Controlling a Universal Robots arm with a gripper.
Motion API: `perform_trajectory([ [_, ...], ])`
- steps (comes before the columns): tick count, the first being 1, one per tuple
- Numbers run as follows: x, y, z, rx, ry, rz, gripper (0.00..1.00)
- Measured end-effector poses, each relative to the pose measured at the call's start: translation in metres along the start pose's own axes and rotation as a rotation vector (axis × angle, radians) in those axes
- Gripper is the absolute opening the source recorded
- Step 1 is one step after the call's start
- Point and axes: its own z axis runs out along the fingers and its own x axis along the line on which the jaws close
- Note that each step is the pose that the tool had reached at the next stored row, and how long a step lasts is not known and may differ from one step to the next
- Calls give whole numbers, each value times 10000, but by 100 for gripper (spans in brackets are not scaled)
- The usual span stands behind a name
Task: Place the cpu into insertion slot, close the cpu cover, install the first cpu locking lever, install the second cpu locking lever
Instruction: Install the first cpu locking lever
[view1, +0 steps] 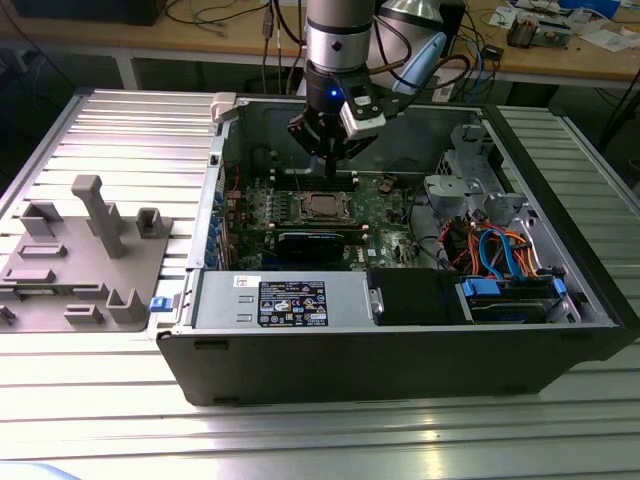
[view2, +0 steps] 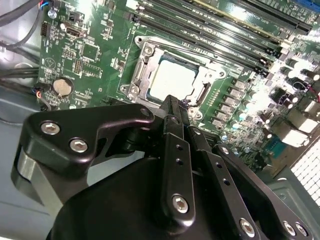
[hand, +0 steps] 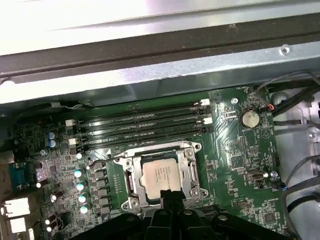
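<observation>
Ribbed metal surface (view1: 100, 130) carries an open PC case (view1: 400, 370), w/ a grey fixture block (view1: 90, 250) at the exterior view's left. Arm reaches into the case; pincer (view1: 330, 150) hangs just above the green motherboard (hand: 240, 150). In both wrist views its fingers (view2: 176, 145) sit together, nothing btwn them, tips right at the socket's edge. cpu (hand: 161, 174) lies flat inside the window of the cpu cover (hand: 189, 172), which looks folded down. So prob. lever step in hand. Can't tell if either lever is latched. Lever work calls for fine aim: tight spot beside RAM slots (hand: 140, 125).
</observation>
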Motion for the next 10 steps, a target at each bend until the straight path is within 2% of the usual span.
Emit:
perform_trajectory([
  [4,0,1,1,-18,-4,-385,11],
  [8,1,2,8,-53,-11,-1120,11],
  [9,1,4,13,-83,-17,-1727,11],
  [10,1,5,14,-92,-19,-1940,11],
])
